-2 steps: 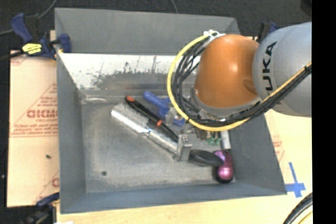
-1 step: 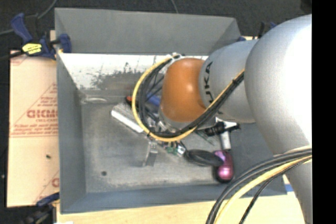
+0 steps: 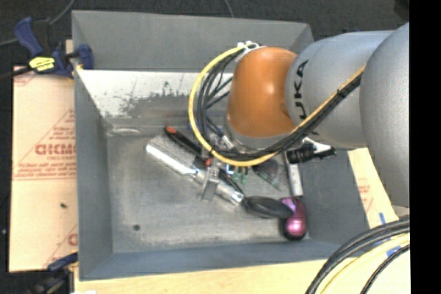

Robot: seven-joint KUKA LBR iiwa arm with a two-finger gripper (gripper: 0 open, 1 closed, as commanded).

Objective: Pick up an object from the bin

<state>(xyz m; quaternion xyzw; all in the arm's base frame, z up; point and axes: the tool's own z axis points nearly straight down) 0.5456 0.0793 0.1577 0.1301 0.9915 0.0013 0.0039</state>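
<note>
My gripper (image 3: 209, 186) is down in the middle of the bin, under the orange wrist cover. It sits on the right end of a long silver metal rod (image 3: 170, 160) that lies slanted from upper left to lower right. A black tool with a red tip (image 3: 182, 139) lies just behind the rod. To the gripper's right is a green patterned packet (image 3: 273, 177), partly hidden by the arm.
A brush with a black handle and a magenta round head (image 3: 294, 226) lies near the bin's front right corner. A white marker with a black cap (image 3: 295, 177) lies beside the packet. The bin's left floor is bare grey metal.
</note>
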